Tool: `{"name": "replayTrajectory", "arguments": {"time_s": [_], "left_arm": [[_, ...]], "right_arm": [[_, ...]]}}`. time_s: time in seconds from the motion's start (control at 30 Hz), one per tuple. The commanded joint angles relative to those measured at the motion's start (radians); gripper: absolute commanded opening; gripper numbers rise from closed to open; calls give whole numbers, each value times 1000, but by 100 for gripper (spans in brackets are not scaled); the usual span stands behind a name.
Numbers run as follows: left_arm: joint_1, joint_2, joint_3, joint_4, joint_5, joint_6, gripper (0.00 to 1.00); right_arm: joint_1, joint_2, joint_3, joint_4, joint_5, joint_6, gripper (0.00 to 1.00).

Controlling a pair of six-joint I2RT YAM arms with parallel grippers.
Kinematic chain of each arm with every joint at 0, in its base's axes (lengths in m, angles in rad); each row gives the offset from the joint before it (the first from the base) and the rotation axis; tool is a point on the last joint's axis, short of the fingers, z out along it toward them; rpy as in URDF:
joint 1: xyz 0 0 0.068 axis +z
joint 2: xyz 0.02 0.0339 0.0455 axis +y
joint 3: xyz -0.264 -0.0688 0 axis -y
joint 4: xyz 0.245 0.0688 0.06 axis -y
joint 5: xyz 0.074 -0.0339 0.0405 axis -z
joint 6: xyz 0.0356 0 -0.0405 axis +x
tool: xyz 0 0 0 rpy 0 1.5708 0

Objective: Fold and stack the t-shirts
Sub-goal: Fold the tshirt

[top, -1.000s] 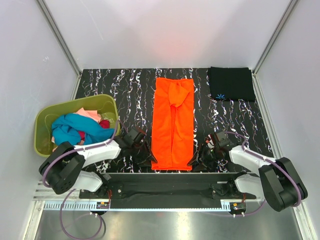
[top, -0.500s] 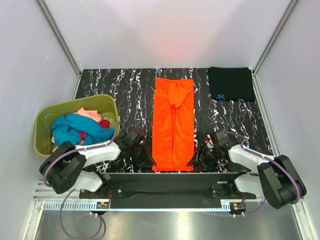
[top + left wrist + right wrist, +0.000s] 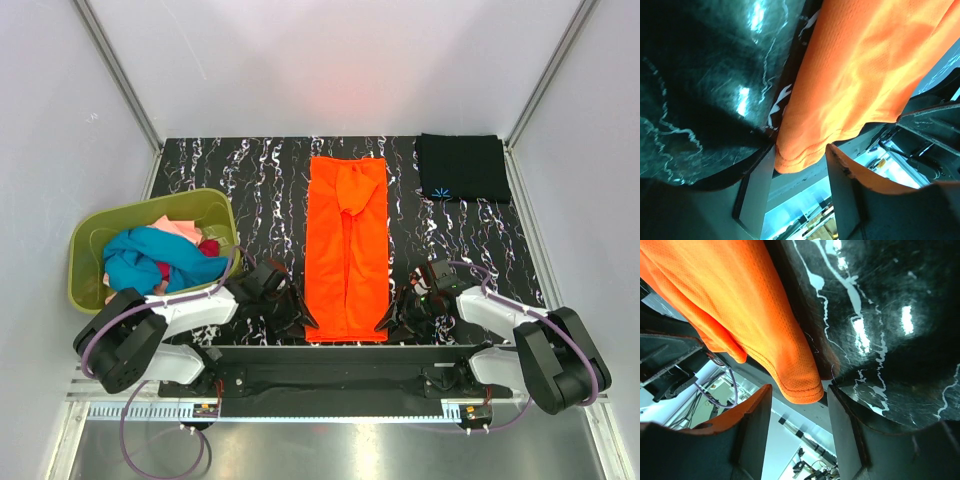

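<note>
Two pincers, the left pincer and the right pincer, are being held part-open at the lower centre of the top view. Each is straddling one near hem corner of the orange t-shirt, which is lying as a long strip down the middle of the worktop, and nothing is being gripped yet. The crosswise fold is judged to be the step in hand, so a matched pinch on both corners is being called for next, then an even carry toward the far end.

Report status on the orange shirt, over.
Left hand and right hand open, each straddling a near hem corner. Orange t-shirt lies in a long strip. Nothing on it; black t-shirt folded far right.
</note>
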Motion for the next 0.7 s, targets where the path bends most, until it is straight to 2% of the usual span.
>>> {"name": "replayTrajectory", "arguments": {"time_s": [0.0, 0.17, 0.4, 0.5, 0.63, 0.67], "left_arm": [[-6, -6, -71, -171, -91, 35, 53], [-6, 0, -100, -126, -74, 27, 53], [-16, 93, -77, -76, -50, 32, 50], [-18, 105, -82, -66, -50, 29, 46], [-18, 87, -91, -76, -70, 30, 33], [-16, 82, -90, -79, -71, 35, 29]], "right_arm": [[-7, 26, -5, 11, 94, -12, 56], [-9, 48, -14, 43, 72, -1, 54], [-7, 71, -10, 61, 71, 8, 52], [-7, 74, -11, 61, 72, 7, 48], [-9, 66, -23, 57, 80, 5, 36], [-7, 62, -27, 52, 84, 4, 30]]}}
